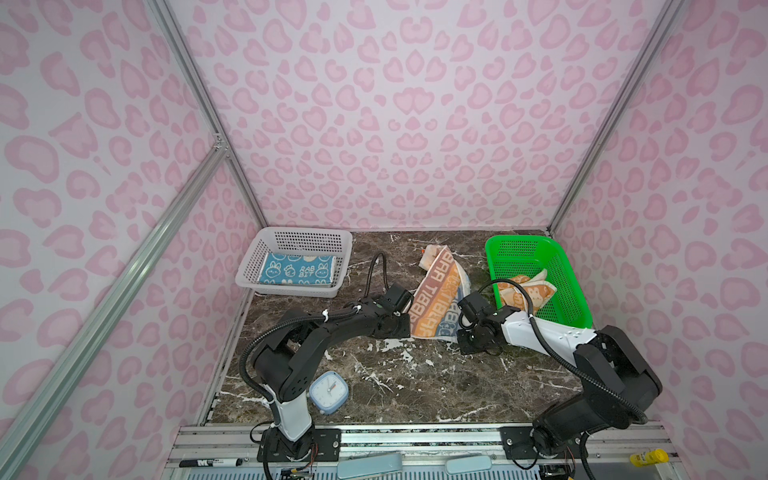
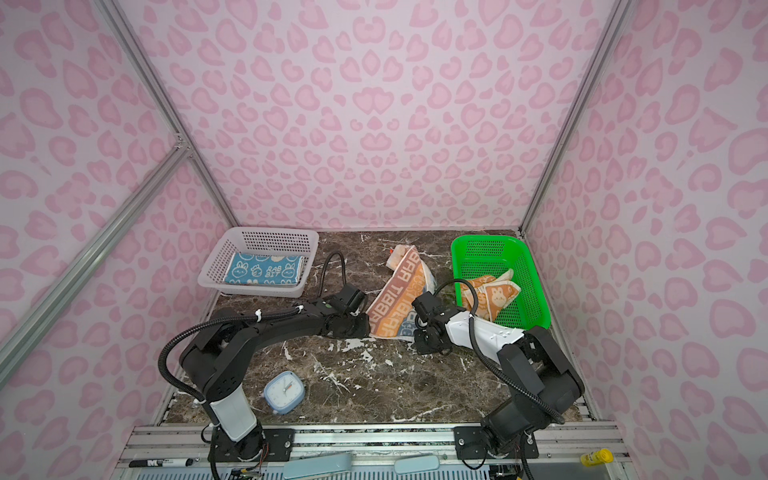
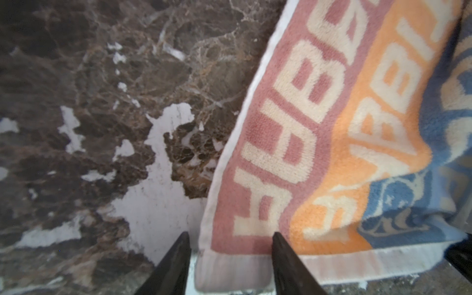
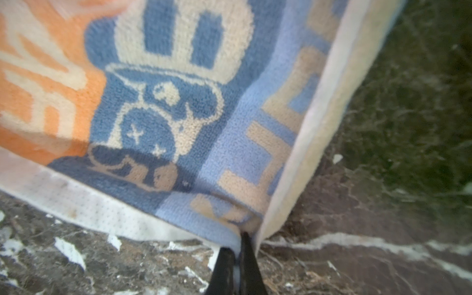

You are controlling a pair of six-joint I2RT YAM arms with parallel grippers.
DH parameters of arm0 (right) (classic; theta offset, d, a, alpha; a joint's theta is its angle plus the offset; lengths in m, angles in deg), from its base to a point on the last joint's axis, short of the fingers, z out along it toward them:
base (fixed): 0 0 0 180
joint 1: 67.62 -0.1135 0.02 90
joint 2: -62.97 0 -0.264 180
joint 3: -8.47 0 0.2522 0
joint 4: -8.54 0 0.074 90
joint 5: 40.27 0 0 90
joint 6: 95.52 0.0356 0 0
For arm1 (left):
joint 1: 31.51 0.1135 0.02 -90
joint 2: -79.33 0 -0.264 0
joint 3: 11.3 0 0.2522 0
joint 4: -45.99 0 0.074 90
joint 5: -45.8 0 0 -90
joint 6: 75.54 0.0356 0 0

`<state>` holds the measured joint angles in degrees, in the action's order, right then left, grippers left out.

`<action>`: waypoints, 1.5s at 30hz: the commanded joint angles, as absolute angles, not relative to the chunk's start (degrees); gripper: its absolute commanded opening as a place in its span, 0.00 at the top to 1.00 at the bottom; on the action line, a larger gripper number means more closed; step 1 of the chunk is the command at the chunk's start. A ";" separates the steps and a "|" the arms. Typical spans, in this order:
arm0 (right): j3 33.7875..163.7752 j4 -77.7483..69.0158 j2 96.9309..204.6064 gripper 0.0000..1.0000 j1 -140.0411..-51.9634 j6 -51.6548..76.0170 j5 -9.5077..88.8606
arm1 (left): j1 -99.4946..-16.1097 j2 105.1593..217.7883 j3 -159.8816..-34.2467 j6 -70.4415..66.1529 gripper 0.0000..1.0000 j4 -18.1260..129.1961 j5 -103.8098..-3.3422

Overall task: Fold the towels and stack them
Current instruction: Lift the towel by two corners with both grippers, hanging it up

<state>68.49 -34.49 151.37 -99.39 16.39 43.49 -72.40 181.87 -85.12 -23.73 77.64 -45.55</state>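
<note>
The banded towel (image 1: 436,299) (image 2: 395,303) is laid on the table (image 1: 395,374) between the two baskets. Its long axis runs from the near hem toward the back wall. Its far end is bunched up, so the full outline cannot be made out, and its near corners are hidden under the wrists in both top views.

Those corners are shown only in the wrist views. In the left wrist view the left gripper (image 3: 229,237) is seen spread, its fingers (image 3: 178,260) set either side of the towel's (image 3: 332,153) pink corner hem, not pressed onto it. In the right wrist view the right gripper (image 4: 236,245) is seen pinched on the blue corner hem of the towel (image 4: 178,115), beside a bunny print; the lettering there is cut off.

The blue towel (image 1: 297,270) is seen folded flat in the white basket (image 1: 291,239), only in the top views. The orange towel (image 1: 525,291) is crumpled in the green basket (image 1: 519,241), partly covered by the right arm's cable. A clock (image 1: 328,390) lies by the left arm's base.
</note>
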 commanded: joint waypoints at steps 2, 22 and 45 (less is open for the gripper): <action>68.05 -34.10 151.32 1.00 -99.45 16.68 43.69 | -72.33 182.16 -85.54 -24.90 0.62 76.40 -45.79; 117.39 -57.58 154.04 1.00 -95.46 6.73 45.42 | -58.39 173.05 -116.72 -21.29 0.97 91.29 -52.00; 141.93 -65.37 142.38 1.00 -96.83 2.04 34.67 | -56.57 152.30 -134.36 -20.02 0.98 104.59 -50.16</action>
<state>141.21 -62.80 143.46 -97.05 2.60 32.87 -56.83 154.33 -134.45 -19.51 101.43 -54.73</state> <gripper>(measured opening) 0.053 0.069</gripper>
